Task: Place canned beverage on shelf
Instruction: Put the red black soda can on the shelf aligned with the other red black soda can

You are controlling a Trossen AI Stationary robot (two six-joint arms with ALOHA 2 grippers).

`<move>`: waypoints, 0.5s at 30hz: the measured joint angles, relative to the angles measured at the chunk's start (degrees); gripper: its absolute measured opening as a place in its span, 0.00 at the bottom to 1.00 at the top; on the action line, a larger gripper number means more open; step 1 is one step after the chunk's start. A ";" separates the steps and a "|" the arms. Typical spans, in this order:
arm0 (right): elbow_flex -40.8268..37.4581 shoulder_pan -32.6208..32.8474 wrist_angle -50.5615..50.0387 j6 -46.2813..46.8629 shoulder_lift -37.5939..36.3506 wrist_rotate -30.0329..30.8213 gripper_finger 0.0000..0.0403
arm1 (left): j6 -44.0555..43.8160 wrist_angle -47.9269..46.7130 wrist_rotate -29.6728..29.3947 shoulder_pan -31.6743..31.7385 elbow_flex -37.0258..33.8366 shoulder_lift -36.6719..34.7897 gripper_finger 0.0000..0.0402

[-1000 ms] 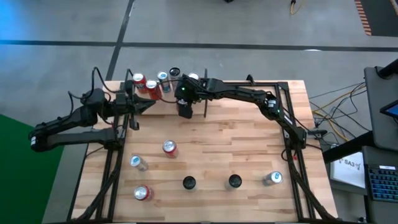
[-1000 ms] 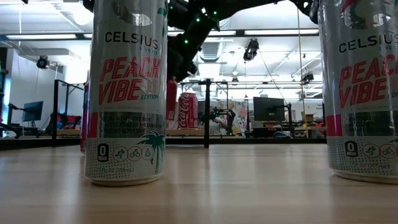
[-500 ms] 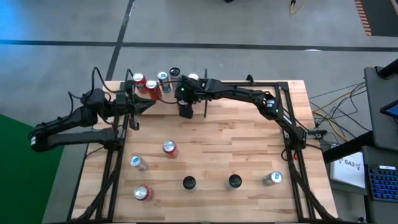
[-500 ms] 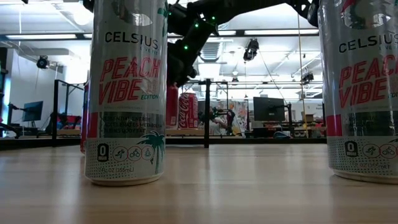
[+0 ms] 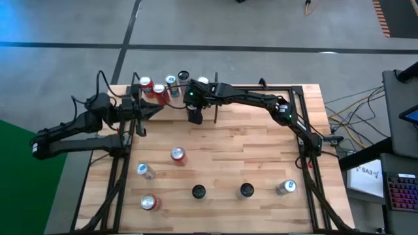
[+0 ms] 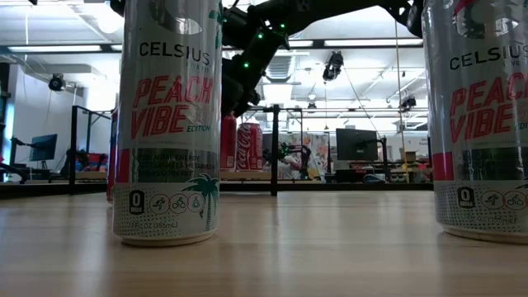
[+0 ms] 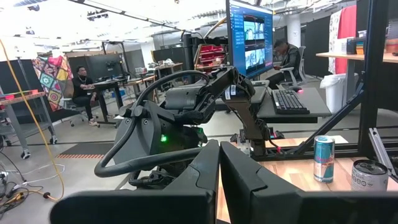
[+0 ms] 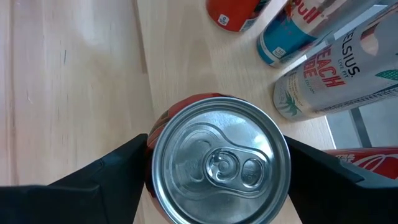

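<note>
A red can [image 8: 219, 163], silver top up, stands between the fingers of my right gripper [image 8: 219, 186], which is shut on it. In the high view that gripper [image 5: 194, 111] covers the can at the table's far edge, by the shelf's black upright rod [image 5: 216, 101]. The low view shows the can [image 6: 228, 142] upright under the gripper, its base at the shelf's wood plank [image 6: 330, 175]. A red Coca-Cola can [image 6: 250, 147] stands right beside it. My left gripper [image 7: 219, 168] is shut and idle, level at the table's left side [image 5: 155, 109]. My right gripper pinches the red can's side walls [image 8: 150, 155] just under the top rim, one finger [image 8: 93, 180] on each side. The fingers slant down from above, coming from the table's right. The can is upright, and its base looks set on the shelf's plank.
Several cans crowd the shelf: a red one [image 8: 233, 12], a blue Red Bull [image 8: 292, 31], a white Celsius [image 8: 336, 68]. More cans stand on the near half of the table [image 5: 178, 155] [image 5: 145, 171] [image 5: 286, 187]. Two Celsius cans [image 6: 167, 124] [image 6: 478, 115] stand near the front edge.
</note>
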 joint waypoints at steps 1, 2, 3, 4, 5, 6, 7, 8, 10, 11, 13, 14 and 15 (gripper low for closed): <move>0.00 0.00 0.02 -0.07 0.00 0.00 0.78 | 0.00 0.00 0.00 0.00 0.00 0.00 0.00; 0.00 0.00 0.04 -0.12 0.00 0.00 0.79 | 0.00 0.00 0.00 0.00 0.00 0.00 0.00; 0.00 0.00 0.04 -0.14 0.00 0.00 0.80 | 0.00 0.00 0.00 0.00 0.00 0.00 0.00; 0.00 0.00 0.04 -0.16 0.02 0.00 0.80 | 0.00 0.00 0.00 0.00 0.00 0.00 0.00; -0.01 0.00 0.04 -0.37 0.02 0.00 0.80 | 0.00 0.00 0.00 0.00 0.00 0.00 0.00; -0.01 0.00 0.04 -0.55 0.02 0.00 0.81 | 0.01 0.00 0.00 0.00 0.00 0.00 0.00; 0.00 0.00 0.08 -0.61 0.02 0.02 0.81 | 0.00 0.00 0.00 0.00 0.00 0.00 0.00; -0.01 0.00 0.17 -0.62 0.03 0.00 0.81 | 0.01 0.00 0.00 0.00 0.00 0.00 0.00; 0.00 0.00 0.36 -0.61 0.04 0.01 0.80 | 0.01 0.00 -0.04 0.00 0.00 0.00 0.00; 0.00 0.00 0.37 -0.65 0.04 0.02 0.80 | 0.02 0.00 -0.37 0.00 0.00 0.00 0.00; 0.00 0.00 0.39 -0.73 0.05 0.01 0.81 | 0.02 0.00 -1.50 0.00 0.00 0.00 0.00; 0.00 0.00 0.41 -0.77 0.04 0.02 0.81 | 0.02 -0.05 -2.20 0.00 0.00 0.00 0.00; -0.01 0.00 0.49 -0.81 0.07 0.06 0.82 | 0.02 -0.12 -2.65 0.00 0.00 0.00 0.00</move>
